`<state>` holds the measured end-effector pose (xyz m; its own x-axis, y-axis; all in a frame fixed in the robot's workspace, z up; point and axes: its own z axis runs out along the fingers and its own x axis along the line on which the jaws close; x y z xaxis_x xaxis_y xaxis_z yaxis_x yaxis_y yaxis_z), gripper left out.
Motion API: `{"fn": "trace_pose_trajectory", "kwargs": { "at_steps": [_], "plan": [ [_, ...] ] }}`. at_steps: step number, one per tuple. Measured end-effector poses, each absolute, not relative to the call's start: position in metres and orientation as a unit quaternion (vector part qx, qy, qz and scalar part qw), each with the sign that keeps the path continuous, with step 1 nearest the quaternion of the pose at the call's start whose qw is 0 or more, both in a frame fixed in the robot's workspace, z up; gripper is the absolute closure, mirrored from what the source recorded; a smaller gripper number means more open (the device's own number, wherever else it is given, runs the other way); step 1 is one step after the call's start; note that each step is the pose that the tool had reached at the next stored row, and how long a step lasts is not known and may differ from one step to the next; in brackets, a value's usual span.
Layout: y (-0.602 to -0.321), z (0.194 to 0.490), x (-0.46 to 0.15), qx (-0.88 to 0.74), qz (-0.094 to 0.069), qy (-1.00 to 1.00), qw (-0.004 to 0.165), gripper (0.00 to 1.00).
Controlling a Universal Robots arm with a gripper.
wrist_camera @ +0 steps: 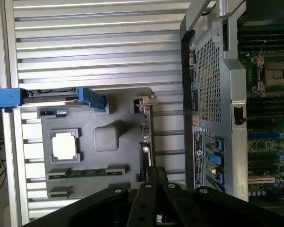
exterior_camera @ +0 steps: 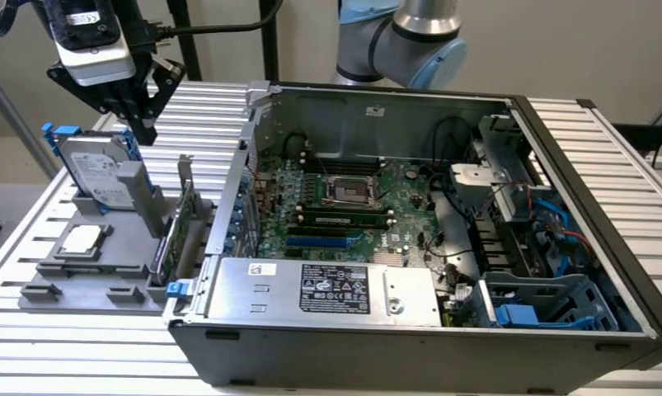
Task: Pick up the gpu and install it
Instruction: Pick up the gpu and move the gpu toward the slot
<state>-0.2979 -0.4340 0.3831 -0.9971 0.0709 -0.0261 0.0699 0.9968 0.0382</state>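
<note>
The gpu (exterior_camera: 180,221) stands on its edge in a grey holder (exterior_camera: 89,280) at the exterior view's left, its silver bracket pointing up. In the wrist view the gpu (wrist_camera: 146,137) shows edge-on as a thin strip. My gripper (exterior_camera: 143,130) hangs shut in the air above the holder, higher than the card and not touching it, with nothing between its fingers. In the wrist view the shut gripper (wrist_camera: 155,171) lines up over one end of the card's edge.
A silver hard drive (exterior_camera: 100,175) with blue rails leans in the same holder, beside a square CPU chip (exterior_camera: 81,239). The open computer case (exterior_camera: 419,351) lies to the exterior view's right with its motherboard (exterior_camera: 342,202) exposed. Everything rests on a slatted metal table (exterior_camera: 594,140).
</note>
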Motion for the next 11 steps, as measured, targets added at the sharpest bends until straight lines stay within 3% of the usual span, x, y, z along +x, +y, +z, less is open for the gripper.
{"fn": "trace_pose_trajectory", "kwargs": {
  "at_steps": [6, 7, 9, 10, 11],
  "plan": [
    [-0.434, 0.3831, -0.298, 0.035, 0.019, 0.999, 0.014, 0.76],
    [-0.434, 0.3831, -0.2979, 0.035, 0.019, 0.999, 0.014, 0.64],
    [-0.434, 0.3831, -0.2979, 0.035, 0.019, 0.999, 0.014, 0.64],
    [-0.434, 0.3831, -0.298, 0.035, 0.019, 0.999, 0.014, 0.58],
    [-0.434, 0.3831, -0.2982, 0.035, 0.019, 0.999, 0.014, 0.58]
  ]
}}
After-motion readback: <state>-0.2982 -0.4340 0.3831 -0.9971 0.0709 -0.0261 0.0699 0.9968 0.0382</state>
